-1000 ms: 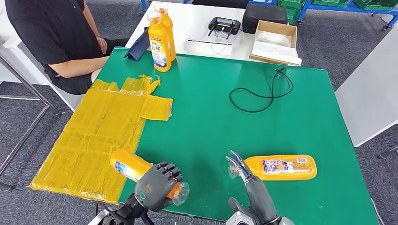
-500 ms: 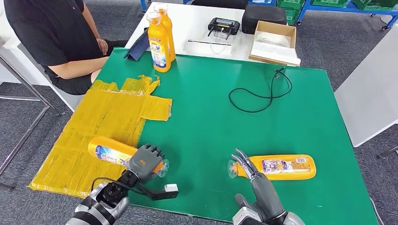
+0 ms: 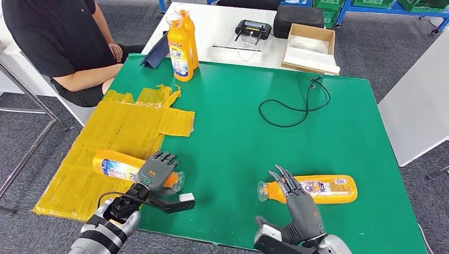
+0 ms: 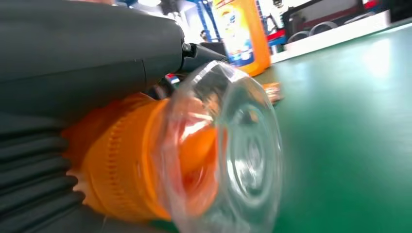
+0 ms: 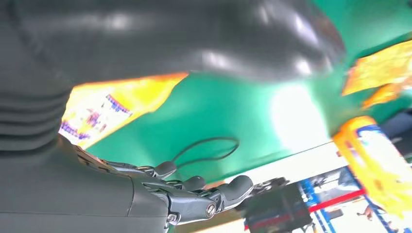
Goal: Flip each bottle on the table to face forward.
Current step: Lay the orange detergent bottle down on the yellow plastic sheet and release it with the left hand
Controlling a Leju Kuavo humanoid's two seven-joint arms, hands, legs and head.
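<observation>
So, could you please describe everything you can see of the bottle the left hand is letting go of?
The bottle is orange plastic with a blue-and-white label on its side, a ribbed orange collar and a clear cup-like cap. It lies on its side near the table's front edge, its base over the yellow sheet and its cap end towards the green mat. The left hand is opening at its neck end. Whether it rests on the surface or is slightly lifted is unclear.

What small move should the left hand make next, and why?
Probably finish opening the fingers to let go of the bottle, whose label already faces up. The left hand is opening near the clear cap, and only its base end is over the yellow sheet, while the right hand hovers open by the other lying bottle.
</observation>
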